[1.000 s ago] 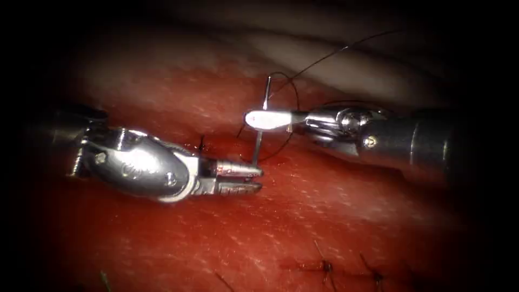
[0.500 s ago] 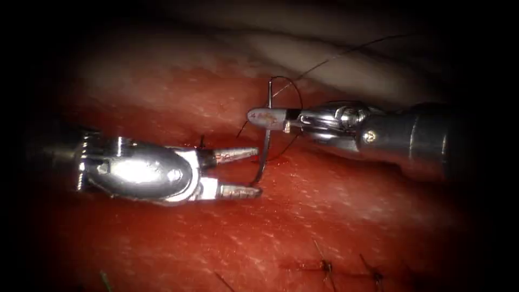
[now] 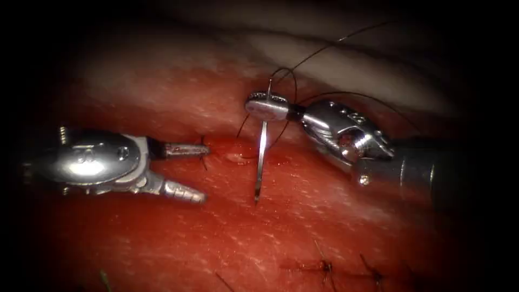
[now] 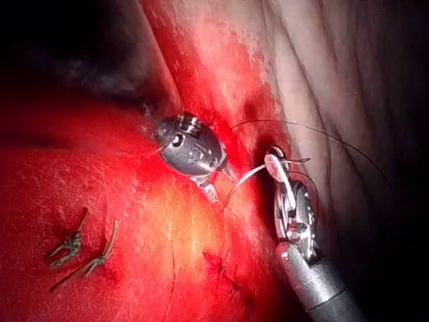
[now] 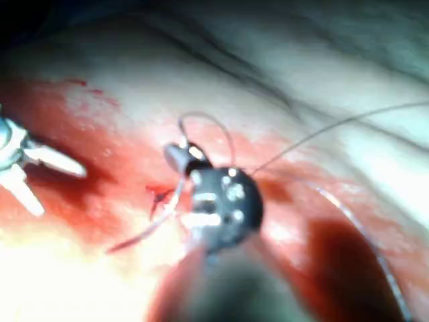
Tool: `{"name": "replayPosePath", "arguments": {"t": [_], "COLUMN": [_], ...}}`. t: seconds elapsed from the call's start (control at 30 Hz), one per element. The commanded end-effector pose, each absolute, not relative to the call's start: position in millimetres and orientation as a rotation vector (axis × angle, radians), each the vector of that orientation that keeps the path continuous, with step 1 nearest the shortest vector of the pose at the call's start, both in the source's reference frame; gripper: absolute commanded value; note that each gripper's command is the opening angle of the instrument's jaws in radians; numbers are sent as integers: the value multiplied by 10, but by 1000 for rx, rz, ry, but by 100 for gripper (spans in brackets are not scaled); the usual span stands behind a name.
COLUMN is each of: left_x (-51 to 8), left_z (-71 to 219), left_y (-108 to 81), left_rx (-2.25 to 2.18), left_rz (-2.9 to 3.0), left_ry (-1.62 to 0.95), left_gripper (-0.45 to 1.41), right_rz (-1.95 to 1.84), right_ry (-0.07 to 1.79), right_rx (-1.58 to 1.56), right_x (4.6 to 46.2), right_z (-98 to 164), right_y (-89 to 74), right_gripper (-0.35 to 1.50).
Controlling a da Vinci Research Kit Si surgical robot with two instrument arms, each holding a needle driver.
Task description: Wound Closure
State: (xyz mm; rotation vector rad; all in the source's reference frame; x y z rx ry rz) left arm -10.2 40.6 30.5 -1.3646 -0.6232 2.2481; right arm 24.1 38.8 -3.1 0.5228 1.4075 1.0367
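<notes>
Right tool (image 3: 266, 106): jaws clenched on the needle (image 3: 261, 157) near its thread end; it comes in from 3 o'clock.
Needle: hangs from those jaws, point toward 6 o'clock, tip just above the tissue (image 3: 303, 227); it appears clear of the tissue, though the tip's contact is hard to judge.
Left tool (image 3: 189, 172): jaws spread wide, holding nothing; it sits at 9 o'clock of the needle, apart from it.
Cut (image 3: 232, 154): runs between the two tools, wet with red fluid (image 3: 238, 158).
Thread (image 3: 346, 40): loops at the needle's upper end, then trails off toward 2 o'clock over pale tissue.
Knots (image 3: 326, 266): tied stitches with cut ends lie at 5 o'clock of the needle, well apart from it.
</notes>
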Motion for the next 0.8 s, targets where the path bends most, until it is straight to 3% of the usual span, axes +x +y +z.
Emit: {"name": "replayPosePath", "arguments": {"t": [0.03, 0.33, 0.8], "left_x": [-106, -105, -158], "left_z": [314, 357, 429], "left_y": [403, 418, 427], "left_rx": [-1310, -969, -685], "left_rz": [2282, 2439, 2526], "left_ry": [-630, -680, -722], "left_gripper": [-35, -35, -35], "right_rz": [1012, 919, 864], "right_ry": [1421, 1481, 1526], "right_rx": [512, 427, 308], "right_x": [251, 253, 253], "right_z": [-27, -24, -35], "right_y": [389, 393, 401], "right_gripper": [-35, -35, -35]}}
